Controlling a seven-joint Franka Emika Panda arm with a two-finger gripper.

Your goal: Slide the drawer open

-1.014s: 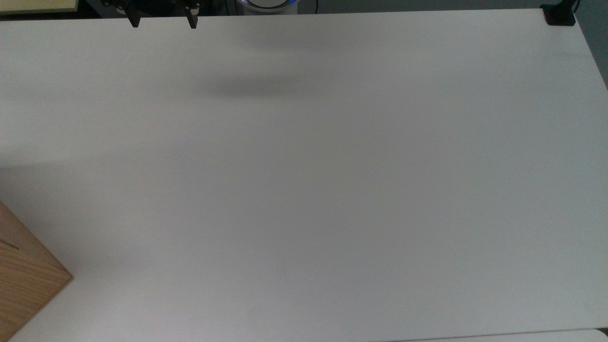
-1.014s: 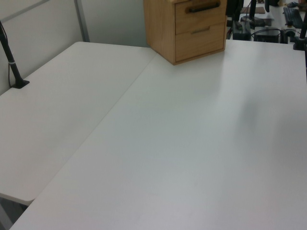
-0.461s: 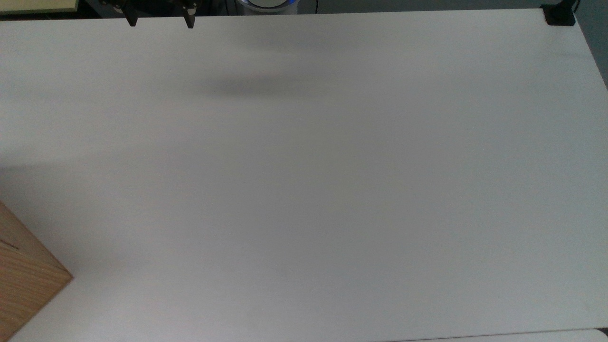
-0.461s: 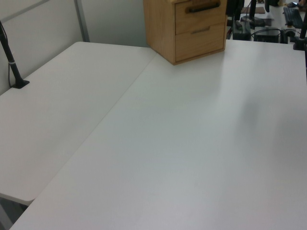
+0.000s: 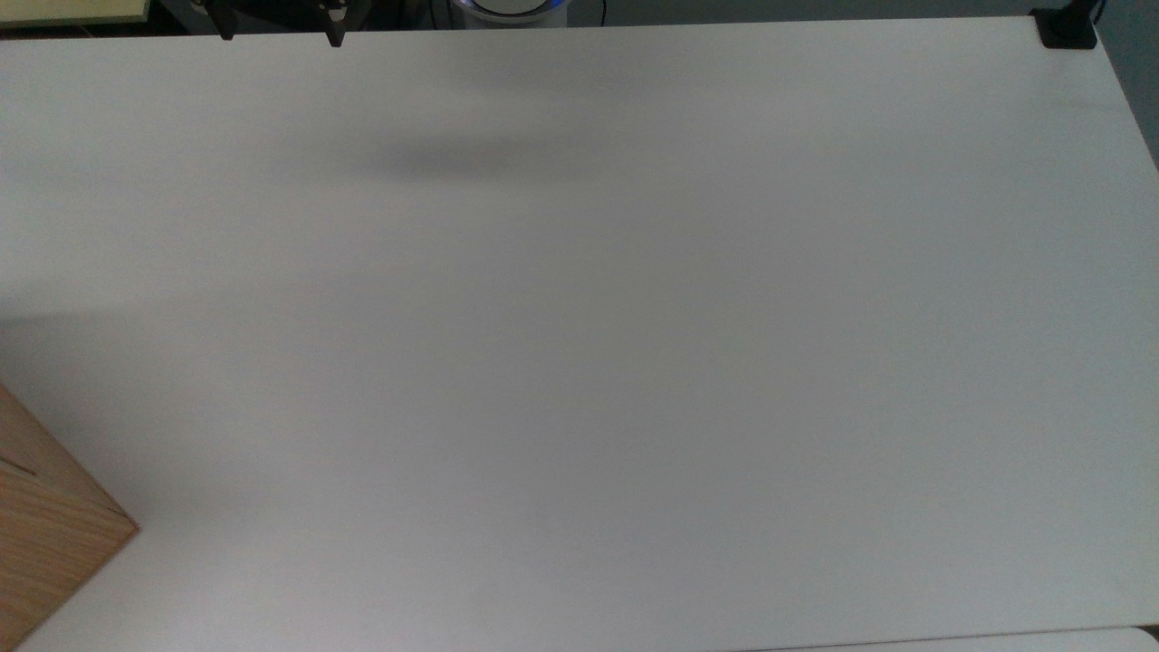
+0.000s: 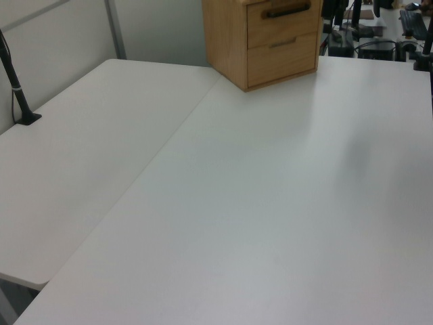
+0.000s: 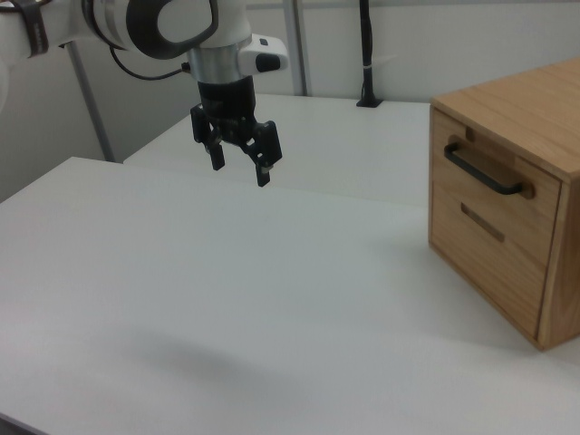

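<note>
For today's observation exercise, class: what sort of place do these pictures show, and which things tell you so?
Probably a robotics lab or test bench. A white robot arm holds its gripper, jaws open, above a bare white table; a small wooden cabinet with a black-handled drawer stands as a test prop.

Lab or office: white tables (image 7: pixel 227 272), partition panels (image 6: pixel 54 34), clamped camera pole (image 6: pixel 17 88), cables.
</note>
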